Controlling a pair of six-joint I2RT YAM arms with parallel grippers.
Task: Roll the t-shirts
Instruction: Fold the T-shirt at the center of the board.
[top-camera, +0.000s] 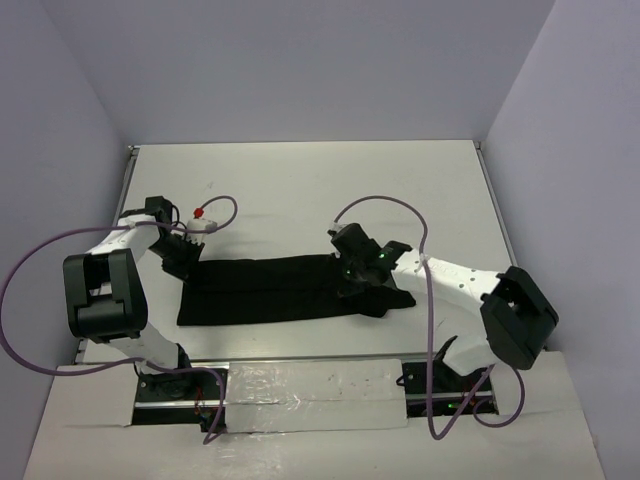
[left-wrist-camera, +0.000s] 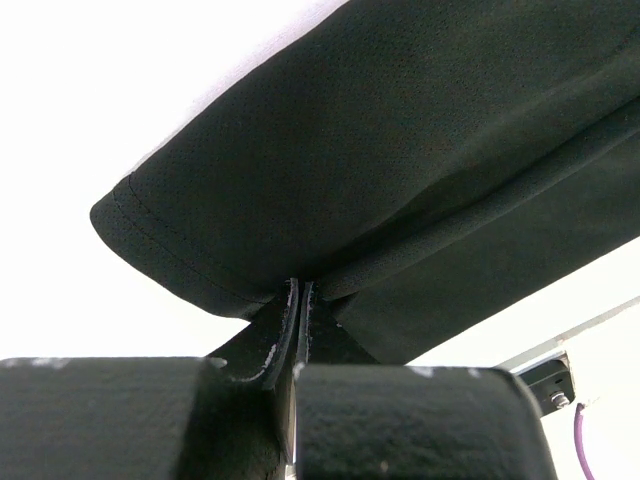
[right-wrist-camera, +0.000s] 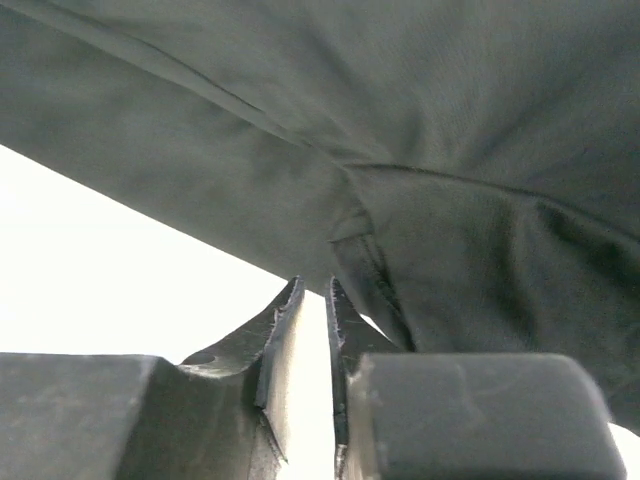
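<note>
T-shirt (top-camera: 290, 290) lies as a folded strip; left hand (left-wrist-camera: 300, 295) pinches one end, right hand (right-wrist-camera: 315, 290) a slit apart at the other, grip can't tell; next: right hand grips the right end, keep folding.

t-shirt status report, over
Left gripper shut on t-shirt edge. Right gripper nearly shut at other end, hold unclear. Flat strip, not rolled. Nothing in the way.

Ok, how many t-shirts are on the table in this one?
1. A black t-shirt, folded into a long strip, lies across the table. A second could be hidden in the folds.
</note>
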